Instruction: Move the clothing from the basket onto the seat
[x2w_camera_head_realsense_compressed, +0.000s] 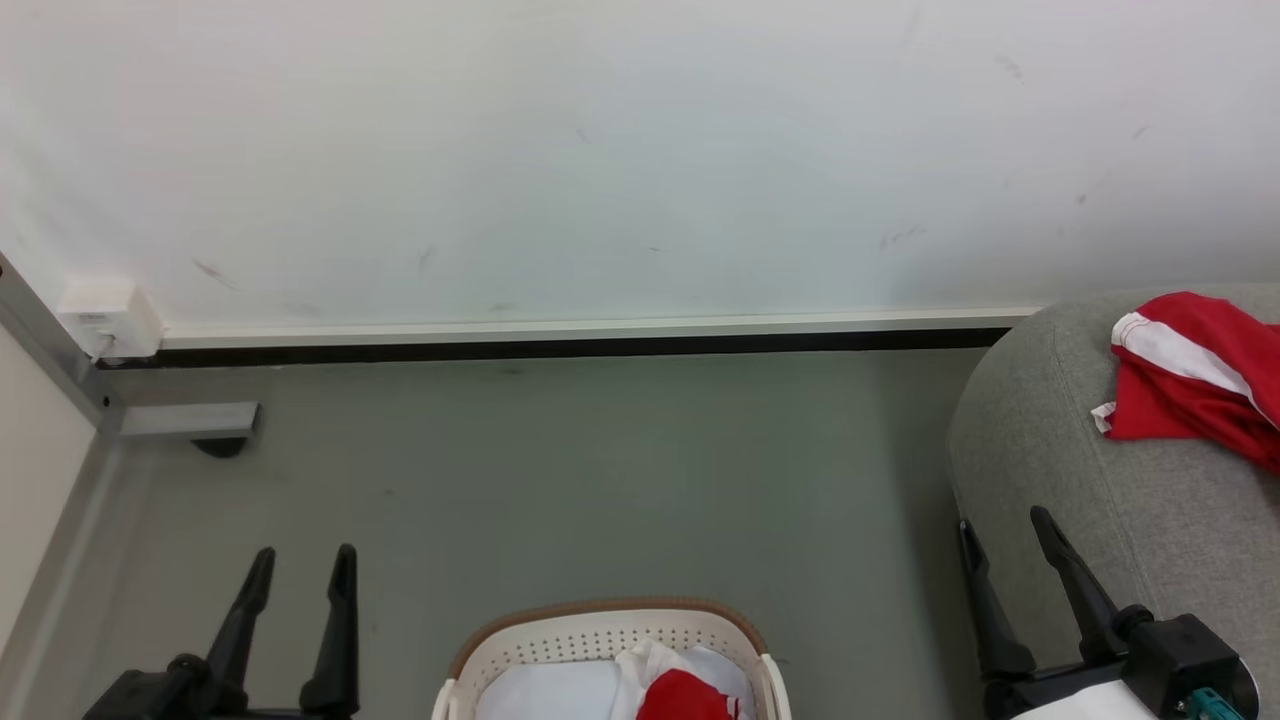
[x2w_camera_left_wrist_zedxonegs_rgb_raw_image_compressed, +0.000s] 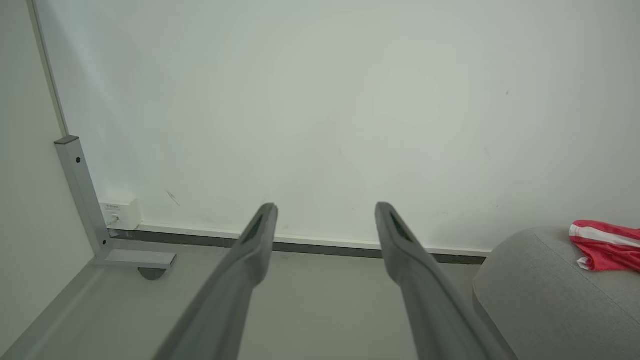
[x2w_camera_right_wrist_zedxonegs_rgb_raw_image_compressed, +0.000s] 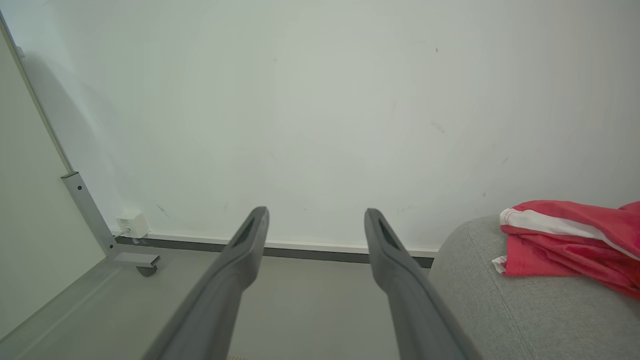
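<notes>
A red garment with white trim (x2w_camera_head_realsense_compressed: 1195, 380) lies crumpled on the grey seat (x2w_camera_head_realsense_compressed: 1040, 450) at the right; this clothing (x2w_camera_left_wrist_zedxonegs_rgb_raw_image_compressed: 607, 245) (x2w_camera_right_wrist_zedxonegs_rgb_raw_image_compressed: 570, 245) and the seat (x2w_camera_left_wrist_zedxonegs_rgb_raw_image_compressed: 530, 290) (x2w_camera_right_wrist_zedxonegs_rgb_raw_image_compressed: 500, 300) also show at the right of both wrist views. The white perforated basket (x2w_camera_head_realsense_compressed: 600, 640) with a brown rim sits at the bottom centre, holding more red and white clothing (x2w_camera_head_realsense_compressed: 680, 690). My left gripper (x2w_camera_head_realsense_compressed: 303, 555) (x2w_camera_left_wrist_zedxonegs_rgb_raw_image_compressed: 325, 207) stands open and empty to the basket's left. My right gripper (x2w_camera_head_realsense_compressed: 1000, 520) (x2w_camera_right_wrist_zedxonegs_rgb_raw_image_compressed: 315, 212) stands open and empty at the seat's near left edge.
A white wall with a dark baseboard (x2w_camera_head_realsense_compressed: 560, 348) runs across the back. A metal frame foot (x2w_camera_head_realsense_compressed: 190, 420) and a white socket box (x2w_camera_head_realsense_compressed: 105, 315) sit in the left corner. Grey floor (x2w_camera_head_realsense_compressed: 600, 480) lies between the basket and the wall.
</notes>
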